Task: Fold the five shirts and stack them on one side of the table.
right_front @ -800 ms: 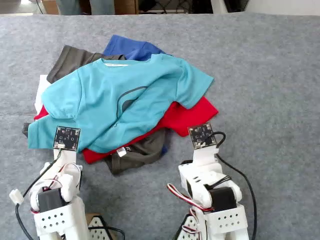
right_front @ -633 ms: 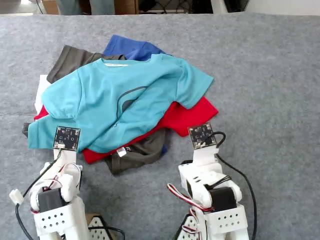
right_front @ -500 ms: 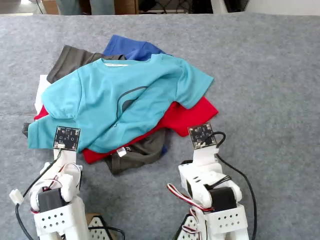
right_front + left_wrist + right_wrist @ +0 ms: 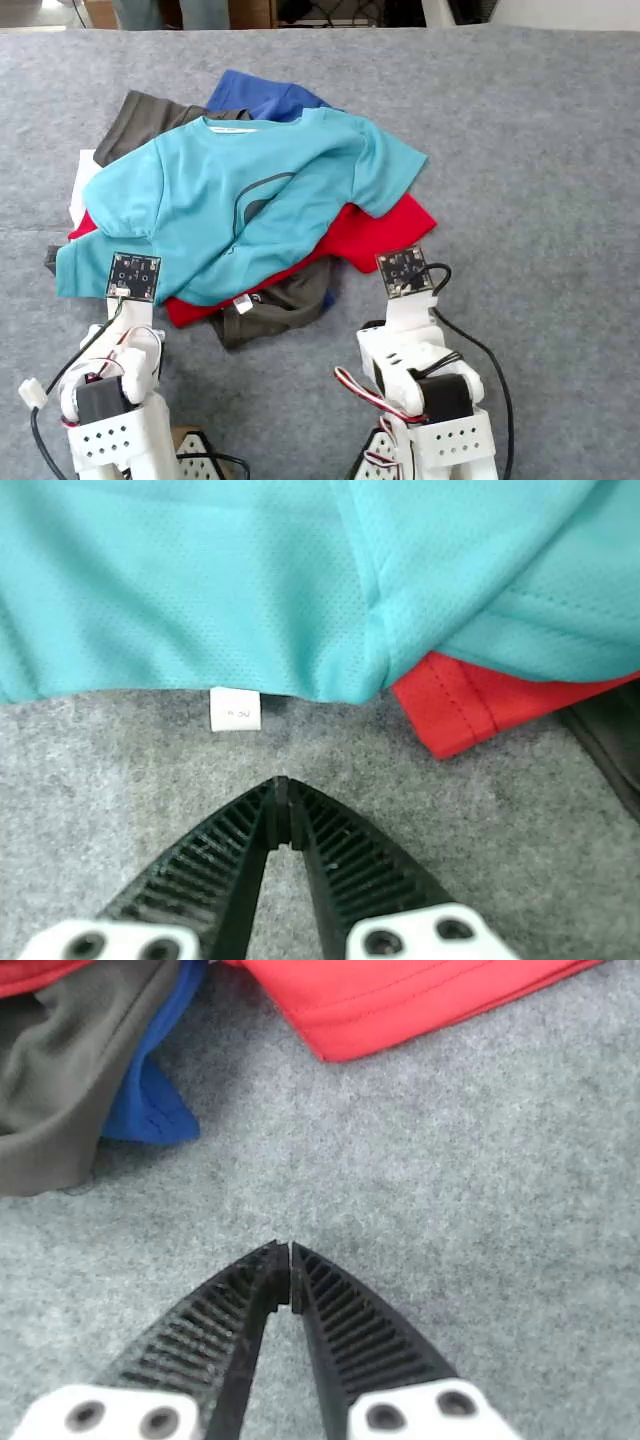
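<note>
Five shirts lay in one loose, unfolded heap toward ten o'clock on the grey table [image 4: 530,150]: a teal shirt [image 4: 240,205] on top, then one red shirt [image 4: 370,235], one dark grey shirt [image 4: 150,115], one blue shirt [image 4: 260,95] and one white shirt [image 4: 85,185] at the nine o'clock edge. Two arms stood at the six o'clock side. The left gripper [image 4: 280,810] was closed on nothing, just short of the teal hem and its white tag [image 4: 235,708]. The right gripper [image 4: 282,1270] was closed and empty over bare felt. Nothing had moved since the earlier frames.
</note>
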